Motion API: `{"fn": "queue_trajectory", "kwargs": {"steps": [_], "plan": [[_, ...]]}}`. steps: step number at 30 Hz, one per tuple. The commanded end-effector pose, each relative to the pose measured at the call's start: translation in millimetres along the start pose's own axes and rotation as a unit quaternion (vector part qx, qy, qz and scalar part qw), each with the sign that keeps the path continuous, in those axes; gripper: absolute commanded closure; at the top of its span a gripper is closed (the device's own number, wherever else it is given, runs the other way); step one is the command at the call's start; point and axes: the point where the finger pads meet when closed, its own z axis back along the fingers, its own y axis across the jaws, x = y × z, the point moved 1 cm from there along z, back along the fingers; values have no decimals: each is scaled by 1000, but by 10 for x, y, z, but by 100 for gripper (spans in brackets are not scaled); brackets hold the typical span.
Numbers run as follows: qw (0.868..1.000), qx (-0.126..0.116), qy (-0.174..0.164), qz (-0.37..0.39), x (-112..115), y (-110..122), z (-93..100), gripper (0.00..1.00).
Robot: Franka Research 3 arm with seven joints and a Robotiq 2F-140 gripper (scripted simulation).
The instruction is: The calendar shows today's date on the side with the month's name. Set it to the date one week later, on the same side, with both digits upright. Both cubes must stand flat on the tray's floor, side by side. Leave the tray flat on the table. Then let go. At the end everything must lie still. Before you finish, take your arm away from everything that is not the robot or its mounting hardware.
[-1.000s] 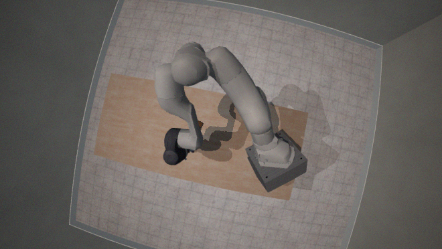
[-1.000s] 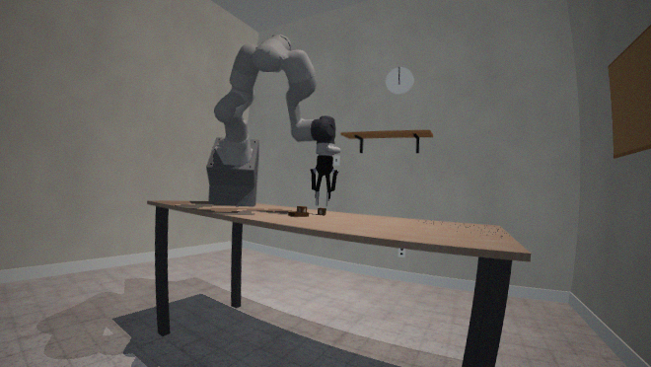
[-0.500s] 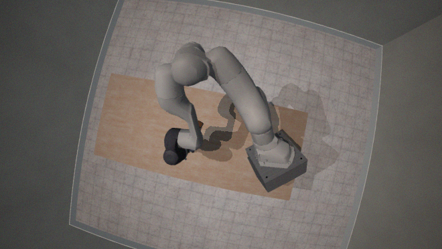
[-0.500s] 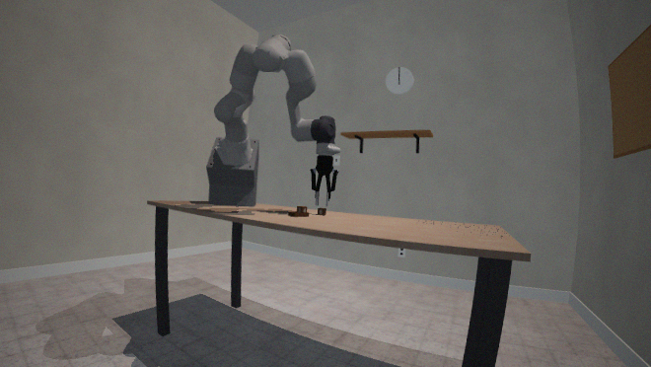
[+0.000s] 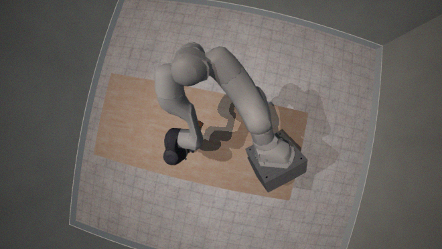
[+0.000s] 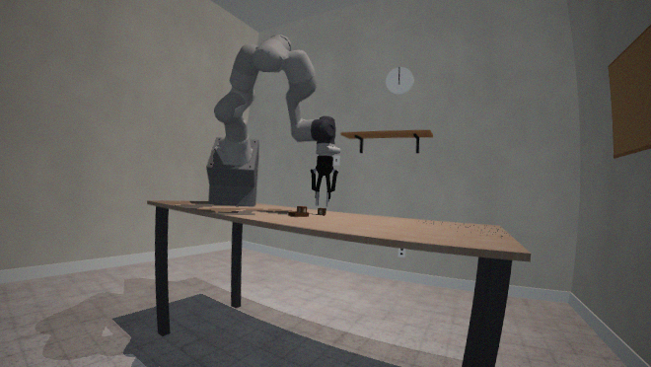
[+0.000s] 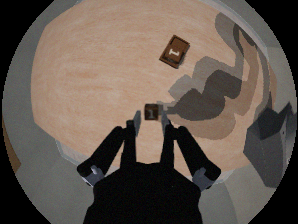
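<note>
- My fingers (image 6: pixel 317 200), partly spread, pinch nothing; they straddle the loose cube (image 6: pixel 322 211) (image 7: pixel 151 112), likely for gripping.
- Tray (image 5: pixel 200 124) (image 6: pixel 293 214) (image 7: pixel 166 49) lies apart, presumably awaiting it.

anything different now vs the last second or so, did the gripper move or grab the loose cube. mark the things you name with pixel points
Nothing has visibly changed: the arm (image 5: pixel 248 97) (image 6: pixel 302 69), loose cube (image 6: pixel 322 212) (image 7: pixel 151 112) and tray (image 5: pixel 201 124) (image 6: pixel 293 214) (image 7: pixel 166 49) look just where they were. The gripper (image 6: pixel 323 207) (image 7: pixel 151 116) is partly open above the loose cube, with nothing taken hold of or let go.
</note>
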Motion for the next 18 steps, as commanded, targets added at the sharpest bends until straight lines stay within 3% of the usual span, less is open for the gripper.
{"fn": "queue_trajectory", "kwargs": {"steps": [1, 18], "plan": [[1000, 1, 0, -4, -7, 1, -44, 71], [1000, 1, 0, -4, -7, 1, -283, 71]]}}
